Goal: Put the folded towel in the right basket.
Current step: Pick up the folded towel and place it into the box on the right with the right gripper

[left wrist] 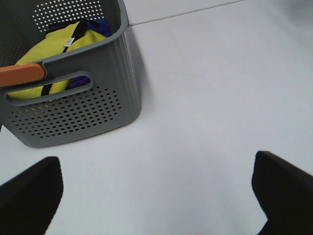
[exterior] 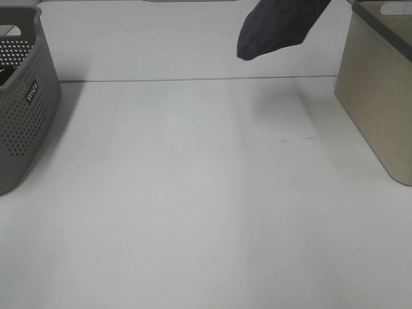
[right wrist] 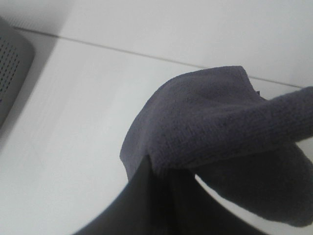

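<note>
The folded towel (exterior: 277, 26) is dark grey-blue and hangs in the air at the back of the table, left of the beige right basket (exterior: 380, 96). It does not touch the table or the basket. My right gripper (right wrist: 168, 178) is shut on the towel (right wrist: 220, 132), which drapes over its dark finger (right wrist: 146, 208). The gripper itself is above the top edge of the exterior high view. My left gripper (left wrist: 157, 196) is open and empty, well above the bare table beside the grey left basket (left wrist: 73, 112).
The perforated grey left basket (exterior: 22, 109) stands at the left edge and holds yellow cloth (left wrist: 54, 49) and a blue item (left wrist: 100, 23). An orange bar (left wrist: 19, 74) lies across its rim. A white table (exterior: 193, 206) spans between the baskets.
</note>
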